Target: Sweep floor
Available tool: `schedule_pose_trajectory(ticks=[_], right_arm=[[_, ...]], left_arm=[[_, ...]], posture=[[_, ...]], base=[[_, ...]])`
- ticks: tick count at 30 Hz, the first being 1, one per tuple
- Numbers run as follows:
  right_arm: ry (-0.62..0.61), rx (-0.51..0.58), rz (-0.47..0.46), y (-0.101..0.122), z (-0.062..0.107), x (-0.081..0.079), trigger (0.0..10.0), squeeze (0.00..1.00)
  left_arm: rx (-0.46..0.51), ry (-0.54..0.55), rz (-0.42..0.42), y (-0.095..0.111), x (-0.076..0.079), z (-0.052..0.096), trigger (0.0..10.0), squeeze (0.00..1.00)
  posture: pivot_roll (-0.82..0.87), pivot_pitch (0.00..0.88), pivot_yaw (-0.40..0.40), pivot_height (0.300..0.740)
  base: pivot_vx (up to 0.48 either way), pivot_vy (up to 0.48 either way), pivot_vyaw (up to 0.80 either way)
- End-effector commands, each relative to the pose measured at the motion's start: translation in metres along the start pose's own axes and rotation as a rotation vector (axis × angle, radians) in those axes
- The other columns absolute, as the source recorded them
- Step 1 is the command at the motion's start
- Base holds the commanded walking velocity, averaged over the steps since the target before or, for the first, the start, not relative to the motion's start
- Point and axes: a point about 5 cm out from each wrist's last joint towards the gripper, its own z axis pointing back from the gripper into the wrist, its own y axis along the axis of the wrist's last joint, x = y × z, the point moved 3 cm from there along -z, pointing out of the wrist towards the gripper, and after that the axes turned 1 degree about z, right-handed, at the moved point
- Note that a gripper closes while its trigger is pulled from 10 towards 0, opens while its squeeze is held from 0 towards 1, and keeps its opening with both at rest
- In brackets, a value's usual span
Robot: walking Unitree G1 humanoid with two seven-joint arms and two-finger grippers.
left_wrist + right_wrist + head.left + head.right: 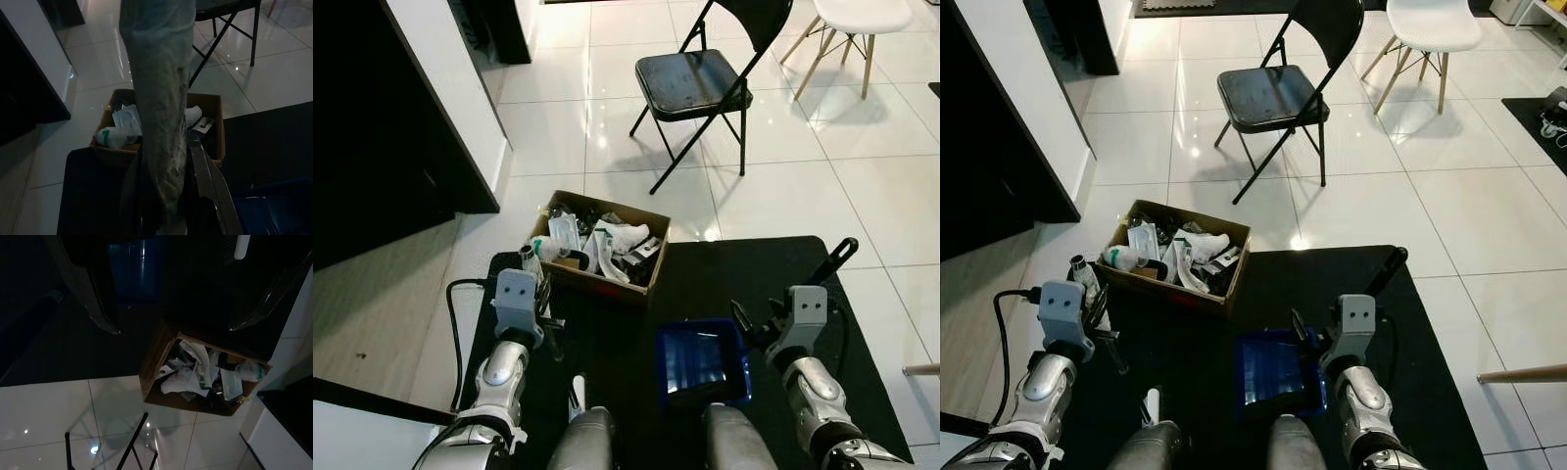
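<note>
Left eye view: box (597, 245) of rubbish sits centre frame, straddling the mat (773, 284) edge and the tile floor (773, 186). Blue dustpan (703, 360) lies lower centre on the mat, just inside the right pincer (759, 328), whose fingers stand apart around nothing. Left pincer (543, 308) at lower left is clamped on a grey handle, probably the broom's. Right eye view: folding chair (1273, 93) stands upper centre, near the box. Left wrist view: the handle (159, 98) runs up mid-frame between the fingers (210, 181). Right wrist view: box at centre, dustpan (134, 269) at top. Risks, as I judge them: a wide sweep could tip the box or strike the chair legs; the mat edge may catch the bristles.
</note>
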Motion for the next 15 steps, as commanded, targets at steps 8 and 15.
schedule_pose_trajectory(ticks=[8, 15], right_arm=[[0.001, -0.042, -0.020, -0.0073, 0.0005, -0.0020, 10.0, 0.00], [0.008, -0.047, -0.020, -0.0079, 0.0003, -0.0026, 10.0, 0.00]], left_arm=[[-0.102, 0.020, 0.122, -0.0196, 0.0006, 0.0071, 10.0, 0.00], [-0.108, 0.026, 0.125, -0.0205, -0.0002, 0.0074, 10.0, 0.00]], posture=[[-0.01, 0.012, 0.010, 0.740], [-0.01, 0.005, 0.009, 0.740]], base=[[0.000, 0.000, 0.00], [0.000, 0.000, 0.00]])
